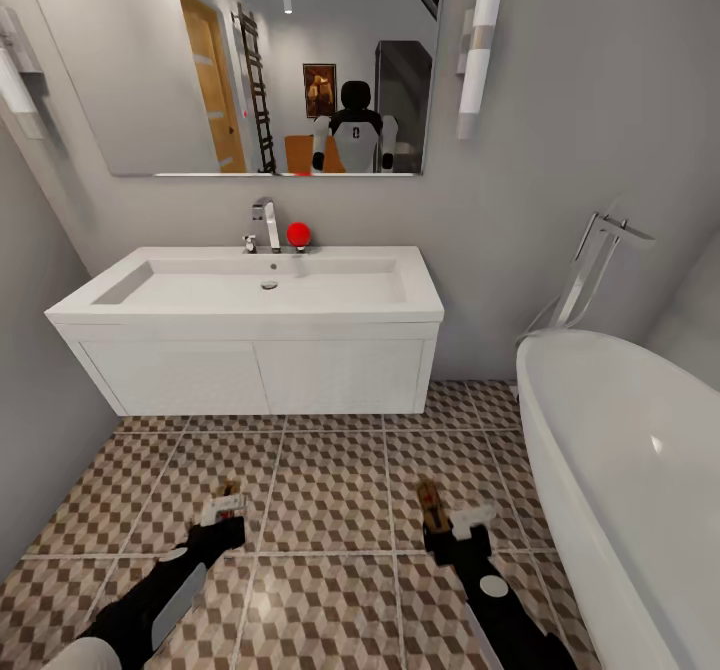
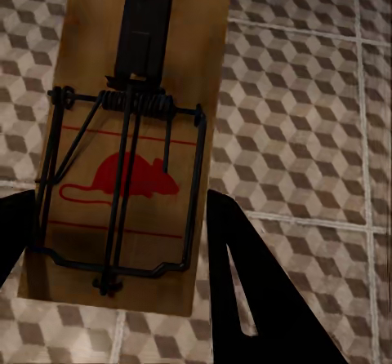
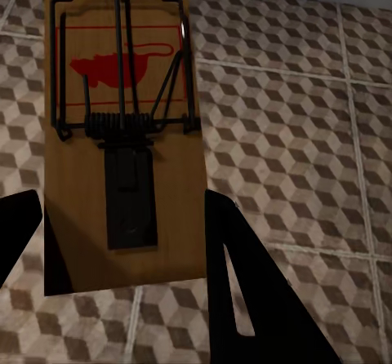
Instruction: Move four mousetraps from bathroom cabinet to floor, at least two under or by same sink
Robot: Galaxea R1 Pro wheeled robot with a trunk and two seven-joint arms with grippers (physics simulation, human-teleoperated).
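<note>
Both end effectors, left (image 1: 222, 512) and right (image 1: 450, 522), each clamp a mousetrap (image 2: 131, 144) (image 3: 122, 127) above the cube-pattern bathroom floor (image 1: 330, 490), facing the white sink (image 1: 250, 295) beside the bathtub (image 1: 620, 450).

Open tiled floor (image 1: 330, 490) lies ahead of both grippers — unobstructed up to the sink cabinet (image 1: 260, 375). The bathtub (image 1: 630, 470) walls off the right side; a grey wall (image 1: 40, 420) closes the left.
</note>
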